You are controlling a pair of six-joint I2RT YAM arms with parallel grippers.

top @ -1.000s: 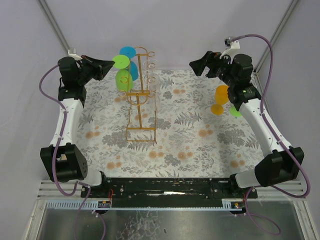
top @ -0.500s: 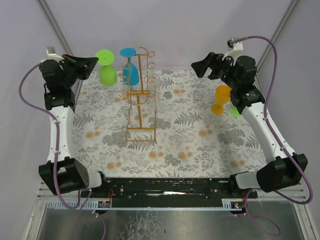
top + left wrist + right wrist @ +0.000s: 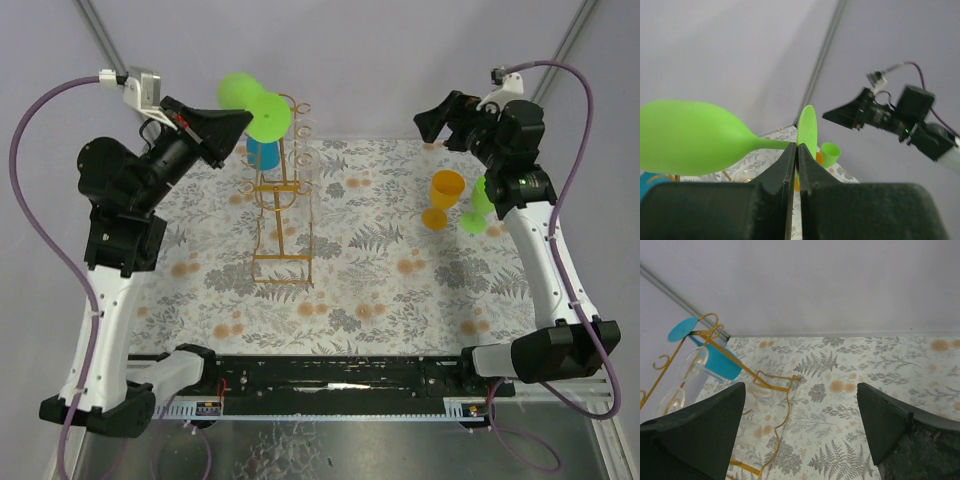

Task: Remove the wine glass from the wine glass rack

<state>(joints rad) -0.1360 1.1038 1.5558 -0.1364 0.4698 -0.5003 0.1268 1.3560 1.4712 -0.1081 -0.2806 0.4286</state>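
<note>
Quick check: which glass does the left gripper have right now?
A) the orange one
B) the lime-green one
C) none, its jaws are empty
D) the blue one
B: the left gripper is shut on the stem of the lime-green wine glass, held sideways. The blue glass hangs on the wine glass rack, and the orange glass stands on the table.

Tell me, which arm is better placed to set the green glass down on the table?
The left. The left hand is shut on the stem of the green glass, held sideways in the air. The right hand is open and empty, at the far right of the table.
</note>
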